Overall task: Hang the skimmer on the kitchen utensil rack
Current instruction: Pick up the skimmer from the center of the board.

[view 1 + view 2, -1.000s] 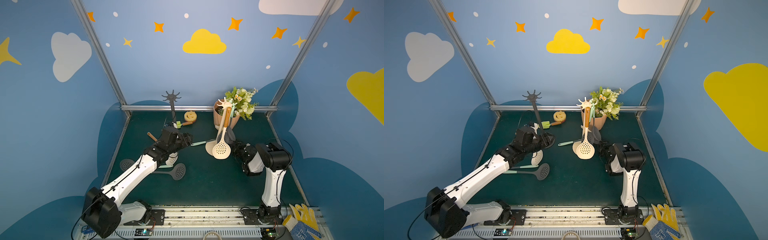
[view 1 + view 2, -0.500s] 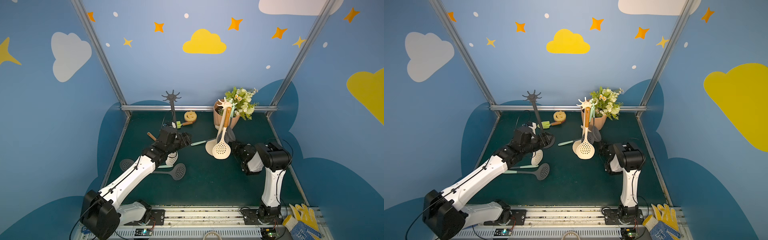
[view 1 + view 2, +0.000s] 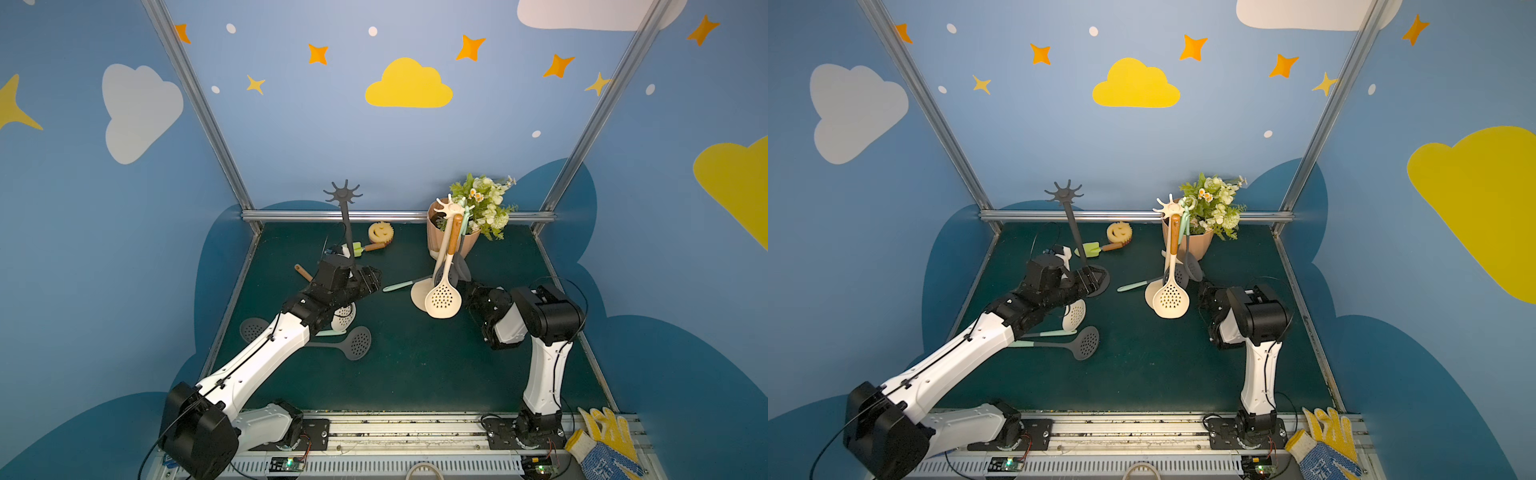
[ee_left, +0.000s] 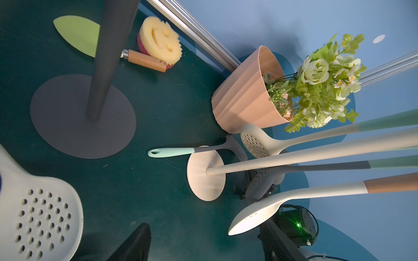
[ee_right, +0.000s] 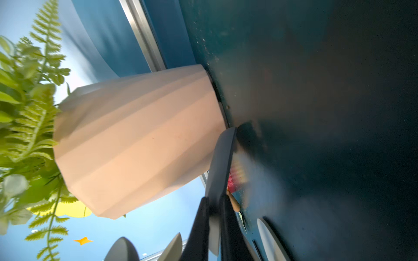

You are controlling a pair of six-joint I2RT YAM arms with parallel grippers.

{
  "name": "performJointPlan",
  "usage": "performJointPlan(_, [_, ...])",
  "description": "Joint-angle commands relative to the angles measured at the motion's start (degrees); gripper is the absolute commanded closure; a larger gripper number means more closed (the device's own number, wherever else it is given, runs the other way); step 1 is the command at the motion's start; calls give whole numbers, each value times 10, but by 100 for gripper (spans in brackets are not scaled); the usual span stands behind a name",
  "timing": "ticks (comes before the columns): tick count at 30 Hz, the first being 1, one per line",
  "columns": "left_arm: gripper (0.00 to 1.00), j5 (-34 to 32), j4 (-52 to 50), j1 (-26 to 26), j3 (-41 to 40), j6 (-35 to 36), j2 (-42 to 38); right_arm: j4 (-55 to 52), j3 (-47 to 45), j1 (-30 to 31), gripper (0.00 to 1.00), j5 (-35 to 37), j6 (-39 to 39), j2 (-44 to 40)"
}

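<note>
1. The left arm (image 3: pixel 270 365) has long white shells, black joint housings, dark screw heads and a thin black cable (image 3: pixel 249 353) along it.
2. The right arm (image 3: pixel 544 374) has a white link and a bulky black housing, with a black lead (image 3: pixel 1265 370) down its side.
3. The left gripper (image 3: pixel 371 279) and right gripper (image 5: pixel 214 198) are black, with tapered fingers.
4. Black base plates (image 3: pixel 311 430) sit on a silver rail (image 3: pixel 415 419), with green-lit circuit boards (image 3: pixel 286 463) on the near side.

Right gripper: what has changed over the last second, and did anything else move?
The right gripper closed on a flat dark grey utensil head near the flower pot. The left gripper, open at the black rack, barely shifted. The cream rack, its hung utensils and the dark skimmer on the table stayed put.
</note>
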Motion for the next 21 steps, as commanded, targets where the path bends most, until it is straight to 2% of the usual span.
performJointPlan(1, [22,-2,4,3,-4,10,-13,-20,-11,2,96,43,-12,-19])
performJointPlan(7, [22,-1,5,3,-6,9,-18,-20,-36,4,97,88,-15,-46])
performJointPlan(15, [22,2,7,4,-6,10,-21,-20,-68,0,97,158,21,-64])
performJointPlan(21, [22,4,7,4,-5,11,-22,-20,-72,-15,94,144,14,-73])
